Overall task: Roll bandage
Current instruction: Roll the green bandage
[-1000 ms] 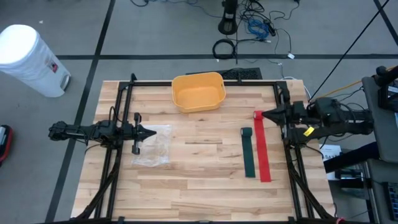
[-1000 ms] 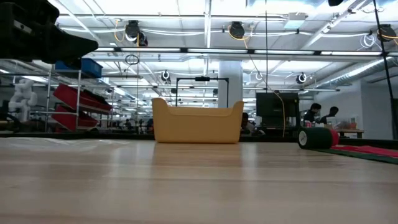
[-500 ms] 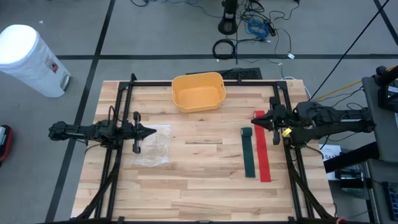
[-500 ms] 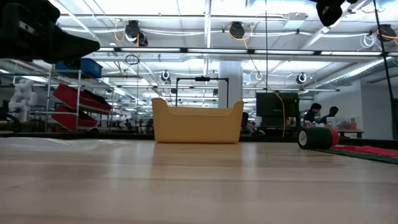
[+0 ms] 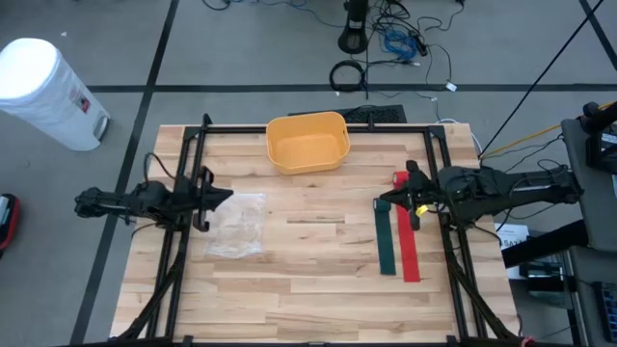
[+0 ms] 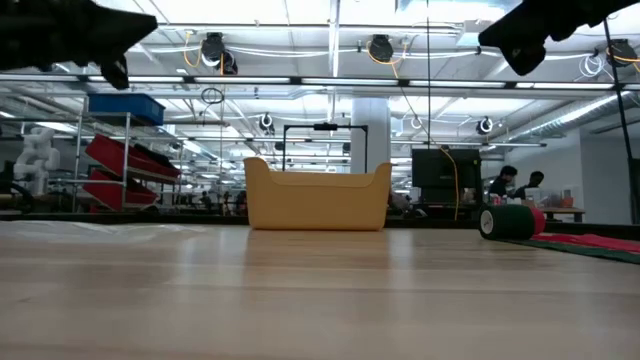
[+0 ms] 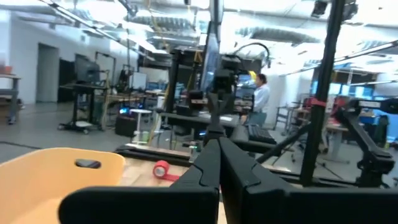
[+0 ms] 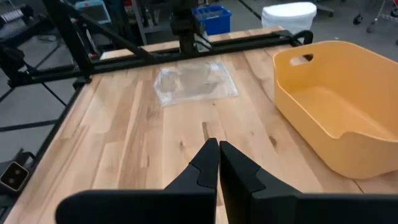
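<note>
A green bandage strip (image 5: 386,241) and a red bandage strip (image 5: 407,236) lie flat side by side on the table's right part, each with a small rolled end at its far end; the green roll (image 6: 510,221) and the red roll (image 7: 161,169) show. My right gripper (image 5: 378,203) is shut and hovers above the green strip's far end. My left gripper (image 5: 229,194) is shut and empty above the table's left part, by the clear plastic bag (image 5: 236,225).
A yellow bin (image 5: 308,142) stands at the table's far middle. The clear plastic bag (image 8: 194,81) lies flat at the left. Black frame rails (image 5: 318,128) run along the far edge and both sides. People sit in the room behind the table (image 6: 515,183).
My right gripper has gone toward the table's left edge and a little nearer, from beside the red strip's far end to above the green strip's far end, and has come lower in the low view. My left gripper has risen and tipped slightly. The bandages have kept still.
</note>
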Controlling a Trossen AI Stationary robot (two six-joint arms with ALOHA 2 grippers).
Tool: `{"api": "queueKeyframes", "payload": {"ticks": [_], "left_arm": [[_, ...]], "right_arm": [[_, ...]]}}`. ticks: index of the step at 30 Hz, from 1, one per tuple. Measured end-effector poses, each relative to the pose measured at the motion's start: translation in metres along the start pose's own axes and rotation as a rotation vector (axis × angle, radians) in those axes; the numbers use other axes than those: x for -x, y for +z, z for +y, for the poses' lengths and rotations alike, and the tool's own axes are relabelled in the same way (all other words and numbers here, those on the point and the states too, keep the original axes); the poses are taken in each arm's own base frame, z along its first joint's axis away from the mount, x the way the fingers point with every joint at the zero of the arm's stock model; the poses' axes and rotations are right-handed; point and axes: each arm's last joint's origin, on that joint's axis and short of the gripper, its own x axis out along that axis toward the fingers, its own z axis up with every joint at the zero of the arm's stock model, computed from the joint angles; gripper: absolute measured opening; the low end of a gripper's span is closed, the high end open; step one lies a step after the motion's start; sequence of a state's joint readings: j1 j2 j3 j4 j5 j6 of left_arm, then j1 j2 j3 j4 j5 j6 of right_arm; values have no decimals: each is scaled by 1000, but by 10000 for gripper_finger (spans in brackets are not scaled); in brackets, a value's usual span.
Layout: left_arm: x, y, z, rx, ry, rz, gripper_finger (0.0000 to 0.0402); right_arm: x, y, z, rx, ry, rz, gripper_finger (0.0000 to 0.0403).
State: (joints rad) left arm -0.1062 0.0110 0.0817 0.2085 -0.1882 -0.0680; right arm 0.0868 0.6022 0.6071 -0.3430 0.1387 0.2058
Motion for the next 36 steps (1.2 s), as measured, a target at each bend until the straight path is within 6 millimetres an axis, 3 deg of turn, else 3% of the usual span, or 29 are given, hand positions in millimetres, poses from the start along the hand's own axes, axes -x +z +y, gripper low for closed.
{"api": "queueKeyframes", "payload": {"ticks": [7,15,25,32,36], "left_arm": [[-14,39,-5,-33,24,27,0],[-70,56,-16,-165,39,163,8],[-153,39,-31,-367,-9,380,67],[-185,20,-36,-478,-38,467,73],[-197,15,-38,-483,-42,486,73]], "right_arm": [[0,0,0,56,0,-2,0],[0,0,0,136,4,4,0],[0,-5,-1,153,1,51,0],[-7,-17,-3,121,-36,188,0],[-15,-21,-5,136,-144,239,1]]}}
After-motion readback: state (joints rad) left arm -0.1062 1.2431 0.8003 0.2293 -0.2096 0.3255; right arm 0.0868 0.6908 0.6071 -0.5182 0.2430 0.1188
